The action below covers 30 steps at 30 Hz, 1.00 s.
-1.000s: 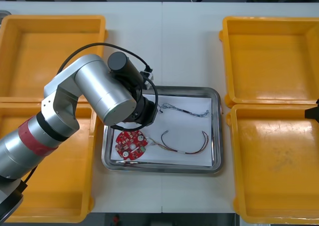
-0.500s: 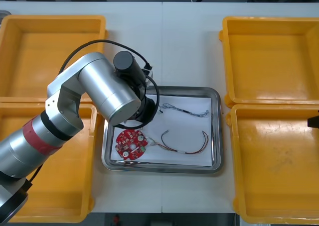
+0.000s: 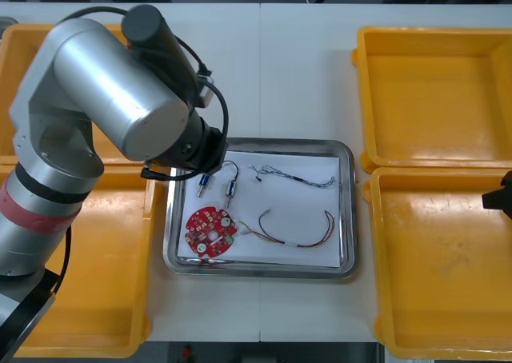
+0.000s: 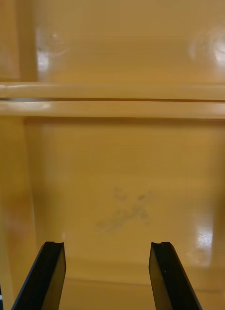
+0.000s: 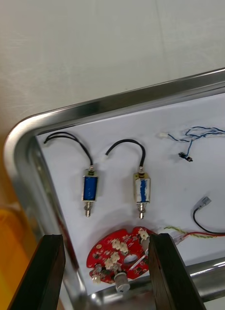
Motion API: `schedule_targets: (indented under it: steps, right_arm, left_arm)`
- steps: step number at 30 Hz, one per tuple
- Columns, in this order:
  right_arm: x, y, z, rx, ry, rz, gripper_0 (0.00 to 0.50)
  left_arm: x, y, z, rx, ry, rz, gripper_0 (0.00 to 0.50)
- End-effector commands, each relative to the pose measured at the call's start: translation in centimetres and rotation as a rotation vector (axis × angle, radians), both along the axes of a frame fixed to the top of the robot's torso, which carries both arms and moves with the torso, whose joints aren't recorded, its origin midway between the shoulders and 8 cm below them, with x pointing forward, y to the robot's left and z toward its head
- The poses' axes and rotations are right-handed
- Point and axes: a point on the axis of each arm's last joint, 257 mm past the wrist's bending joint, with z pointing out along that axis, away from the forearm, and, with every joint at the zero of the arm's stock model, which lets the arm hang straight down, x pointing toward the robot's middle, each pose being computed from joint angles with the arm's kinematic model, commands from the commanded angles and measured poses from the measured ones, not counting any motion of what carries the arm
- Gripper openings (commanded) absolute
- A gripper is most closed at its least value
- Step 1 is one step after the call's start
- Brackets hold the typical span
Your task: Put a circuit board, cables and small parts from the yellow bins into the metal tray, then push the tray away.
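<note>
Left pincer [image 5: 105,237], from its own wrist, stands with fingers spread, gripping nothing, over a corner of the metal tray [image 5: 141,99]. Past its fingertips lie the circuit board [image 5: 112,252], two small metal parts [image 5: 89,188] and a blue and white cable [image 5: 195,135]. Right pincer [image 4: 106,243], from its wrist, is likewise spread over a yellow bin [image 4: 122,169]. From above, the left arm [image 3: 120,99] covers the tray's far left corner, and the tray sits mid-table [image 3: 296,67] between the bins.

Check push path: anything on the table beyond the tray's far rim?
Nothing visible: beyond the metal tray the table is bare between the yellow bins. Left hand hovers open above the tray's left end; right hand open over a right bin.
</note>
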Motion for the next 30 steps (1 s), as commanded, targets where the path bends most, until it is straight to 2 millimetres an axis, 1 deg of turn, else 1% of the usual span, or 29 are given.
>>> schedule_targets:
  steps: [1, 4, 5, 7, 8, 9, 10, 12, 13, 16, 19, 20, 21, 23, 26, 28, 29, 30]
  right_arm:
    - [0.3, 4.0, 1.5, -0.058, -0.013, 0.167, 0.5]
    - [0.5, 7.4, 2.0, -0.058, -0.018, 0.288, 0.5]
    - [0.4, 8.1, 2.1, -0.057, -0.017, 0.308, 0.5]
    - [0.4, 10.9, 2.6, -0.062, -0.025, 0.402, 0.5]
    - [0.3, 11.6, 2.6, -0.064, -0.024, 0.425, 0.5]
    - [0.4, 13.1, 2.8, -0.077, -0.031, 0.477, 0.5]
    - [0.3, 13.8, 2.8, -0.079, -0.03, 0.499, 0.5]
    - [0.1, 16.2, 2.8, -0.092, -0.033, 0.573, 0.5]
    - [0.0, 16.8, 2.7, -0.093, -0.033, 0.589, 0.5]
    - [-0.3, 20.0, 2.1, -0.111, -0.034, 0.676, 0.5]
    - [-0.6, 22.6, 1.4, -0.143, -0.035, 0.745, 0.5]
    - [-0.8, 23.2, 1.3, -0.151, -0.036, 0.765, 0.5]
    - [-1.0, 24.4, 0.9, -0.172, -0.036, 0.803, 0.5]
    - [-1.3, 26.0, 0.6, -0.197, -0.044, 0.853, 0.5]
    - [-1.9, 28.4, -0.5, -0.241, -0.042, 0.928, 0.5]
    - [-2.2, 29.1, -1.2, -0.272, -0.038, 0.97, 0.5]
    - [-2.1, 29.5, -1.7, -0.312, -0.044, 1.009, 0.5]
    - [-2.1, 29.6, -2.1, -0.332, -0.044, 1.028, 0.5]
  left_arm:
    - [0.6, 0.4, 5.1, -0.048, -0.103, -0.046, 0.5]
    - [1.0, 2.9, 6.5, -0.038, -0.146, -0.041, 0.5]
    - [1.0, 3.4, 6.5, -0.035, -0.149, -0.04, 0.5]
    - [0.9, 5.5, 6.8, -0.021, -0.164, -0.029, 0.5]
    - [0.8, 6.1, 6.8, -0.019, -0.165, -0.022, 0.5]
    - [0.4, 7.4, 6.6, -0.023, -0.16, -0.007, 0.5]
    - [0.2, 8.0, 6.5, -0.023, -0.157, 0.0, 0.5]
    - [-0.3, 10.3, 6.1, -0.02, -0.144, 0.03, 0.5]
    - [-0.5, 10.8, 6.1, -0.018, -0.141, 0.035, 0.5]
    - [-1.2, 14.1, 5.7, 0.0, -0.12, 0.074, 0.5]
    - [-1.9, 16.7, 5.5, 0.012, -0.102, 0.103, 0.5]
    - [-2.0, 17.2, 5.5, 0.016, -0.1, 0.11, 0.5]
    - [-2.5, 18.4, 5.3, 0.024, -0.09, 0.125, 0.5]
    - [-3.1, 19.8, 5.1, 0.031, -0.074, 0.139, 0.5]
    - [-4.5, 22.1, 4.4, 0.042, -0.041, 0.165, 0.5]
    - [-5.1, 22.8, 4.2, 0.046, -0.025, 0.168, 0.5]
    - [-5.9, 23.6, 3.9, 0.049, -0.009, 0.174, 0.5]
    - [-6.1, 23.8, 3.8, 0.046, -0.002, 0.176, 0.5]
